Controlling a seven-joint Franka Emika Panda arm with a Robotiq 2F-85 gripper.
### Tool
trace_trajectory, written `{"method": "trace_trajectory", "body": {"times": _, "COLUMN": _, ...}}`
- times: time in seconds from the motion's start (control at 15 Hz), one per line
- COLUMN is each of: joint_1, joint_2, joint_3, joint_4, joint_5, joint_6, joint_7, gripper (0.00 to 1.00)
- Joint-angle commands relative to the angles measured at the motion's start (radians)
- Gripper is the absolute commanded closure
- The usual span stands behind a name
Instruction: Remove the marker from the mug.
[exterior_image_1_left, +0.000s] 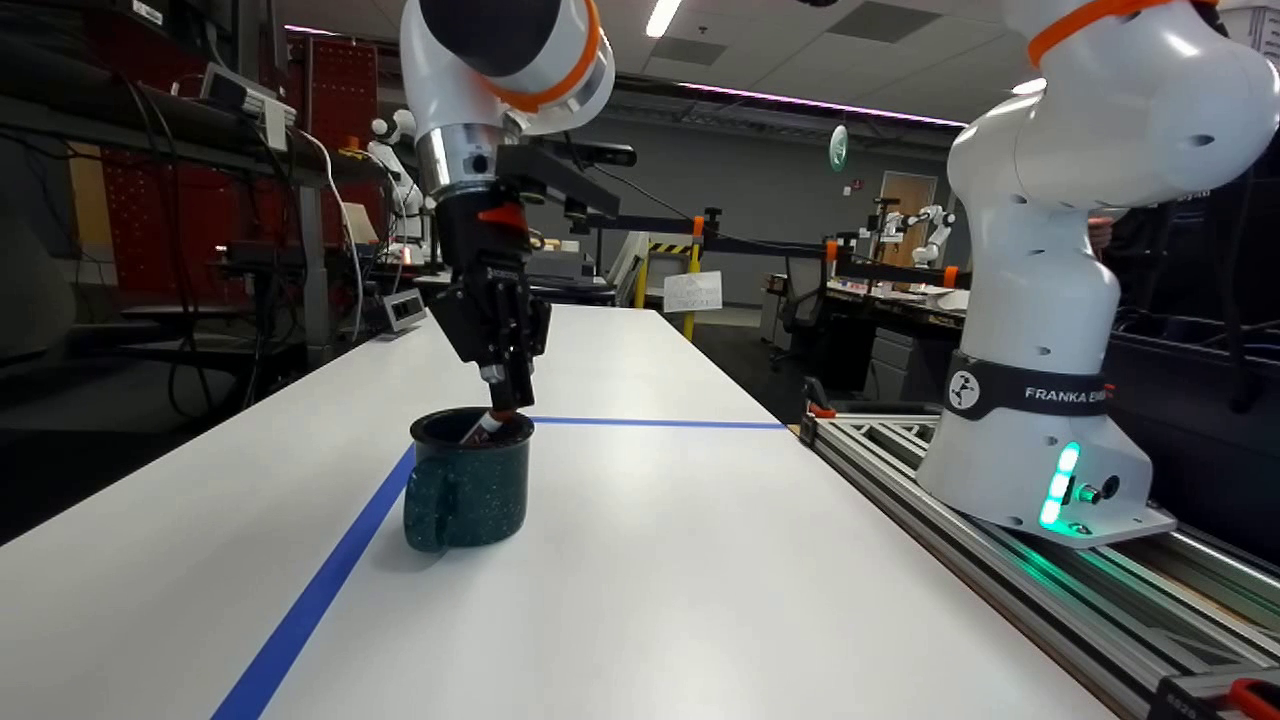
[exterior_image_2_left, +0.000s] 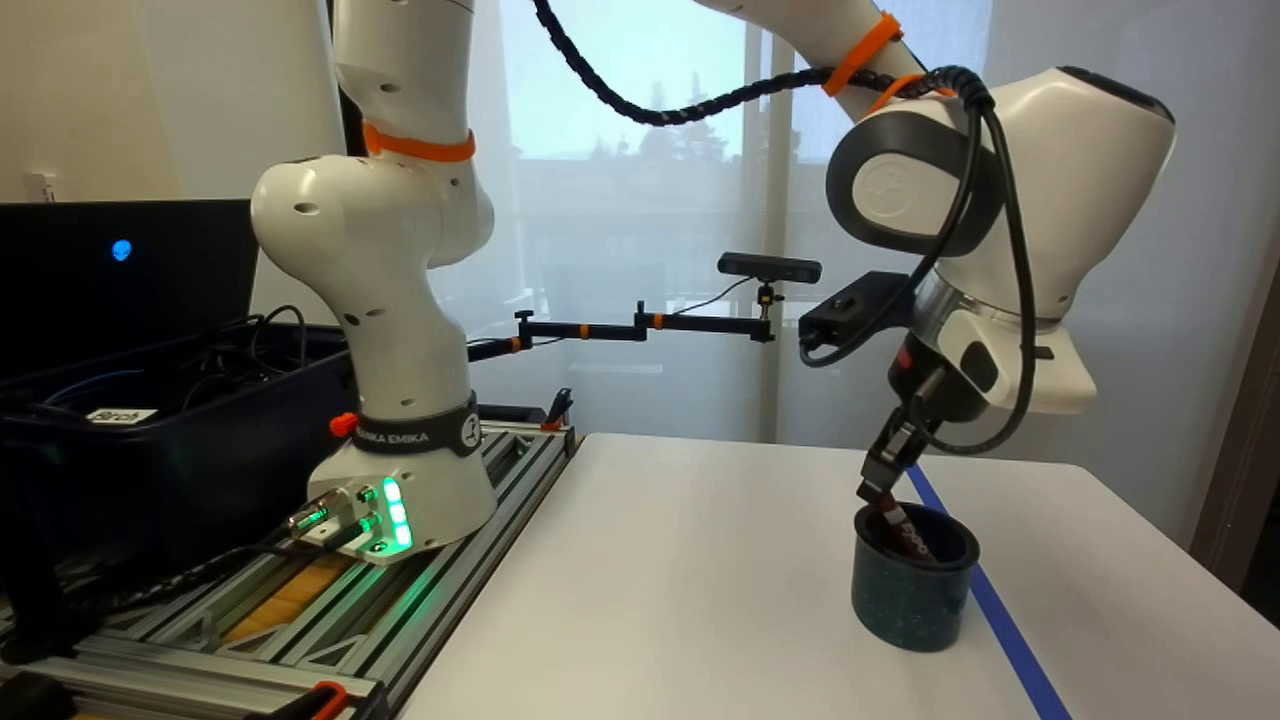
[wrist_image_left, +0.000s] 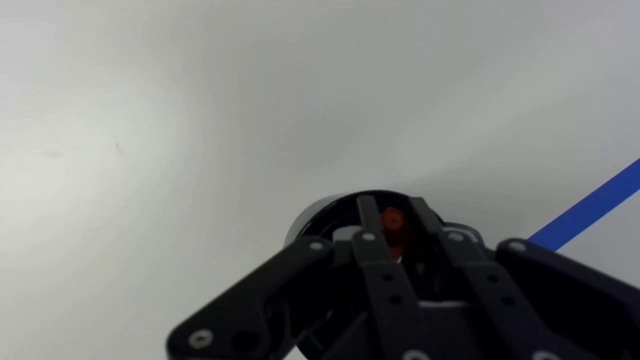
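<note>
Your marker (exterior_image_2_left: 907, 530) leans inside the mug (exterior_image_2_left: 910, 605), its red end up by the rim, which is likely why you have the hand (wrist_image_left: 394, 210) there above the table (exterior_image_2_left: 680, 600), set narrow astride that end, though whether it grips I cannot tell.

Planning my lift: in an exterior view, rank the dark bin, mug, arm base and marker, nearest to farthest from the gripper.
1. Marker: upper end at the gripper.
2. Mug: just below, marker leaning inside.
3. Arm base: to the picture's left.
4. Dark bin: farthest left, past the arm base.
</note>
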Motion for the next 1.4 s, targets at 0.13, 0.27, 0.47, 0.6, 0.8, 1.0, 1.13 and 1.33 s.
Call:
{"method": "trace_trajectory", "body": {"times": 0.13, "joint_1": 0.015, "joint_2": -0.182, "joint_3": 0.003, "joint_4": -0.067, "joint_5": -0.005, "joint_6": -0.054, "joint_7": 0.002, "gripper": 0.95}}
{"method": "trace_trajectory", "body": {"times": 0.27, "joint_1": 0.025, "joint_2": -0.246, "joint_3": 0.008, "joint_4": -0.096, "joint_5": -0.021, "joint_6": -0.057, "joint_7": -0.006, "gripper": 0.95}}
{"method": "trace_trajectory", "body": {"times": 0.47, "joint_1": 0.045, "joint_2": -0.333, "joint_3": 0.024, "joint_4": -0.136, "joint_5": -0.058, "joint_6": -0.080, "joint_7": -0.018, "gripper": 0.95}}
{"method": "trace_trajectory", "body": {"times": 0.6, "joint_1": 0.061, "joint_2": -0.370, "joint_3": 0.041, "joint_4": -0.158, "joint_5": -0.084, "joint_6": -0.077, "joint_7": -0.040, "gripper": 0.95}}
{"method": "trace_trajectory", "body": {"times": 0.8, "joint_1": 0.086, "joint_2": -0.378, "joint_3": 0.062, "joint_4": -0.180, "joint_5": -0.102, "joint_6": -0.050, "joint_7": -0.107, "gripper": 0.95}}
{"method": "trace_trajectory", "body": {"times": 1.0, "joint_1": 0.104, "joint_2": -0.352, "joint_3": 0.070, "joint_4": -0.192, "joint_5": -0.090, "joint_6": -0.029, "joint_7": -0.175, "gripper": 0.95}}
{"method": "trace_trajectory", "body": {"times": 1.13, "joint_1": 0.112, "joint_2": -0.322, "joint_3": 0.072, "joint_4": -0.199, "joint_5": -0.087, "joint_6": -0.026, "joint_7": -0.226, "gripper": 0.95}}
{"method": "trace_trajectory", "body": {"times": 1.33, "joint_1": 0.119, "joint_2": -0.283, "joint_3": 0.077, "joint_4": -0.217, "joint_5": -0.090, "joint_6": -0.020, "joint_7": -0.292, "gripper": 0.95}}
